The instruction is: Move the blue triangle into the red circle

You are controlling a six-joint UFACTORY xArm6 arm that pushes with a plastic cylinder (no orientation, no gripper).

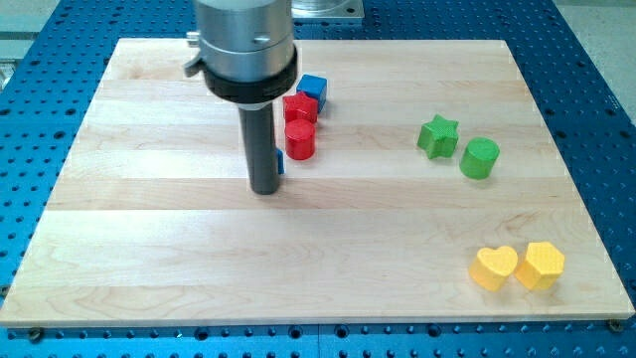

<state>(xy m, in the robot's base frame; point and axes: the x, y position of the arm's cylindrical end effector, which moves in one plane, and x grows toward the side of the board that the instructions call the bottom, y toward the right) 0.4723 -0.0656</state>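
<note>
The red circle, a short red cylinder (pixel 300 140), stands near the view's top centre. Only a thin blue sliver of the blue triangle (pixel 281 162) shows, just left of and below the red cylinder; the rod hides the rest. My tip (pixel 264 189) rests on the board right against that sliver, on its left side. Whether the triangle touches the red cylinder cannot be told.
A second red block (pixel 299 107) sits just above the red cylinder, with a blue cube (pixel 314 90) at its upper right. A green star (pixel 437 136) and green cylinder (pixel 480 158) stand at the right. A yellow heart (pixel 494 268) and yellow hexagon (pixel 541 265) lie at the lower right.
</note>
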